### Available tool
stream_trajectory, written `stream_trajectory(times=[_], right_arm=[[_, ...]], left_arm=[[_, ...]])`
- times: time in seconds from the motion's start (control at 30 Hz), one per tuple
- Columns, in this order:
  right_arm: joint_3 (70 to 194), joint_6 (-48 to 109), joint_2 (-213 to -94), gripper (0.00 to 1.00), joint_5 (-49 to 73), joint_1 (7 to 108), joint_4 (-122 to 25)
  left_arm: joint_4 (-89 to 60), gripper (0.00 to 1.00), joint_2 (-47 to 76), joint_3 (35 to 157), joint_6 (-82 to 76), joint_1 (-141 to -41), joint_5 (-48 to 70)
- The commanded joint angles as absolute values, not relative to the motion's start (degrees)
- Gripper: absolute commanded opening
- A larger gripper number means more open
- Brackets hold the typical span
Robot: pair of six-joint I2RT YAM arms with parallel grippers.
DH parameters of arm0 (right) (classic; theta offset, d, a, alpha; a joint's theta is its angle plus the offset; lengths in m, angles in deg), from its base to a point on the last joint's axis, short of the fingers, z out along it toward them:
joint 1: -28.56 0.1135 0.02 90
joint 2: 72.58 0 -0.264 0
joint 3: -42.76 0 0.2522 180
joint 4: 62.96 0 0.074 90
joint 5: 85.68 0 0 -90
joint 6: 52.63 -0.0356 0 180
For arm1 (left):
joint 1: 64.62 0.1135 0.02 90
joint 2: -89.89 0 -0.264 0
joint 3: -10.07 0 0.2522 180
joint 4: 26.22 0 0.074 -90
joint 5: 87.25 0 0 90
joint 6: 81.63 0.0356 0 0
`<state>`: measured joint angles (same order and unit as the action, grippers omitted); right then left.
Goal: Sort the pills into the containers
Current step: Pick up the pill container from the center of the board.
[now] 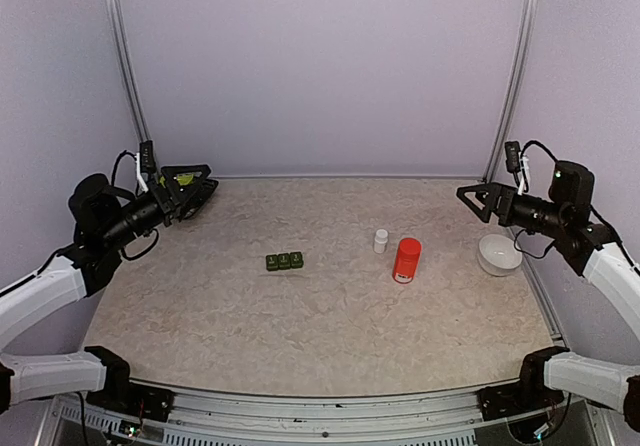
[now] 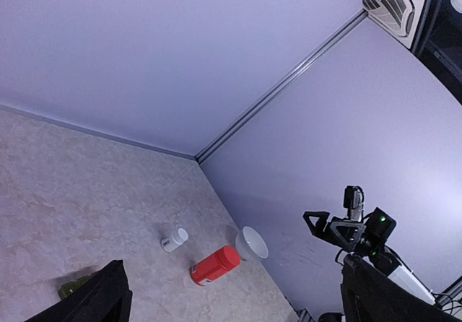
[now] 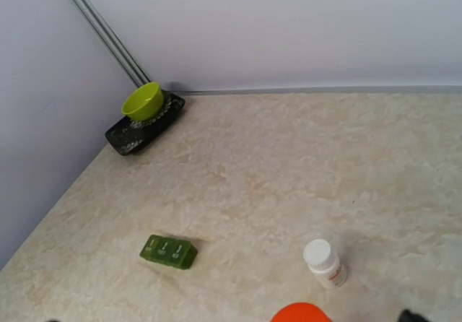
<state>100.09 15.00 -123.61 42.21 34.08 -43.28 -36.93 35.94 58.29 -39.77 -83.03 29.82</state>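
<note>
The containers [image 1: 285,261] are a dark green strip of three joined compartments with lids shut, lying left of the table's middle; the strip [image 3: 168,250] also shows in the right wrist view, and its end [image 2: 76,286] peeks past a finger in the left wrist view. No pills show in any view. My left gripper [image 1: 200,194] hangs open at the back left, well away from the strip, its fingers [image 2: 97,300] spread wide with nothing between them. At the right side my right gripper [image 1: 470,198] is raised and open, also empty.
A red bottle [image 1: 406,260] and a small white bottle [image 1: 380,240] stand right of centre. A white bowl [image 1: 499,254] sits by the right wall. In the back-left corner a black tray [image 3: 126,138] holds a yellow-green bowl [image 3: 143,99].
</note>
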Motion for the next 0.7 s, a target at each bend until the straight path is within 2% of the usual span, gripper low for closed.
stream_trajectory(times=[0.0,0.2,0.4,0.67], right_arm=[[100.6,13.0,-122.1,1.0,42.5,34.8,-42.1],[98.6,12.9,-121.7,1.0,45.9,34.4,-44.0],[100.7,14.2,-124.0,1.0,41.3,34.5,-37.4],[108.8,11.5,-128.8,1.0,34.8,34.7,-25.6]], left_arm=[[-45.3,0.99,34.2,57.3,-46.1,-83.3,34.8],[-40.0,0.99,33.3,59.7,-41.3,-86.6,31.2],[-31.0,0.99,34.3,62.6,-34.6,-92.7,21.0],[-29.4,0.99,34.7,61.7,-33.3,-95.4,17.6]])
